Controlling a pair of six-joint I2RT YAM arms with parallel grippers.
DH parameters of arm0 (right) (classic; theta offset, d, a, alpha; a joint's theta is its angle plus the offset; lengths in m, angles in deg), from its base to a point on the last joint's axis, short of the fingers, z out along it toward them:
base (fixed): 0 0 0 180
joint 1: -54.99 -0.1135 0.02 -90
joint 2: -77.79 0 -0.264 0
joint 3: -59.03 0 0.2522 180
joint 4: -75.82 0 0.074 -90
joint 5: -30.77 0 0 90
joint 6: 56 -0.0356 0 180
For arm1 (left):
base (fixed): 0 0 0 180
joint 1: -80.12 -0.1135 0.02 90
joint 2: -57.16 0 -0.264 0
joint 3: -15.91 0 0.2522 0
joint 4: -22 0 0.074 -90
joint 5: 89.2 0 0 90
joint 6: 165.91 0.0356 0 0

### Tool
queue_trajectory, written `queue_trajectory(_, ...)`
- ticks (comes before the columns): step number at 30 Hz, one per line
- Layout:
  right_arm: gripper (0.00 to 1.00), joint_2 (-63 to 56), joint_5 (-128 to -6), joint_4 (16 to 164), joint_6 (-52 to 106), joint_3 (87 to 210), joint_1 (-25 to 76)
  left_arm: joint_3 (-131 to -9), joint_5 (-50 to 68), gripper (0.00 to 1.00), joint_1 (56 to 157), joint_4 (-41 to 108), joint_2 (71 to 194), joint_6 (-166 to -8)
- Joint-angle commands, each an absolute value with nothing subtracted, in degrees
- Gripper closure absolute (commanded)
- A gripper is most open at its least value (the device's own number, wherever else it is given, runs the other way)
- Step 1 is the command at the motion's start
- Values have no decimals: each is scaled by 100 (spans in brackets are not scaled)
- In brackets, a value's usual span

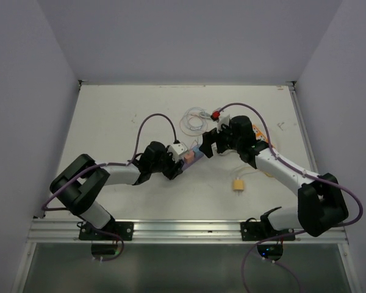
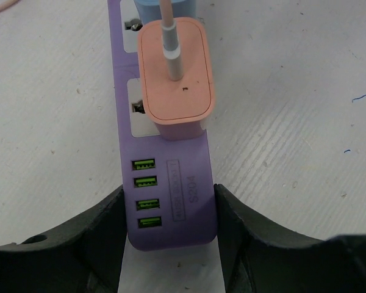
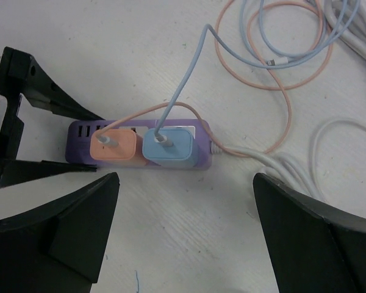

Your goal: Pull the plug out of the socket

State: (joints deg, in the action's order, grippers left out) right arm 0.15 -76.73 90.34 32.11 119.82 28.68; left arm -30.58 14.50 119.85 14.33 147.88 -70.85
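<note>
Left gripper [image 2: 169, 210] clamps the purple power strip [image 2: 192, 177] at its end; right gripper [image 3: 186, 201] hangs wide open above. Orange plug [image 2: 192, 79] judged rigid, smooth, light: take its flat sides, not the cable [image 2: 171, 43].

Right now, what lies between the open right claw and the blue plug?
Only bare table, in the right wrist view: the right gripper stands open short of the blue plug on the purple power strip.

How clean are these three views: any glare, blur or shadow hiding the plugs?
Top external: even light, soft shadows, power strip tiny in frame. Left wrist: orange plug sharp, no glare. Right wrist: blue plug sharp; its jaws are dark, featureless.
</note>
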Motion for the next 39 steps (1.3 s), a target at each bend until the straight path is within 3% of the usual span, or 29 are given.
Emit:
queue_trajectory(1, 5, 239, -7593, 8703, 3813, 12016, 2862, -3362, 2197, 100, 11836, 1448, 14918, -7125)
queue_trajectory(7, 12, -218, -7866, 8977, 3401, 12194, 2827, -3512, 2234, 100, 11836, 1633, 15086, -7169)
queue_trajectory(18, 18, -359, -6829, 8124, 3013, 11727, 2449, -3450, 2067, 100, 11897, 1624, 14998, -7239)
queue_trajectory(20, 25, -420, -6750, 8115, 3022, 11736, 2423, -3459, 2049, 100, 11906, 1668, 15015, -7248)
queue_trajectory(23, 28, -482, -6652, 8001, 3014, 11692, 2414, -3459, 2058, 100, 11923, 1695, 15015, -7248)
queue_trajectory(39, 32, -816, -6784, 7737, 3057, 11745, 2344, -3485, 2040, 100, 12003, 1809, 15006, -7266)
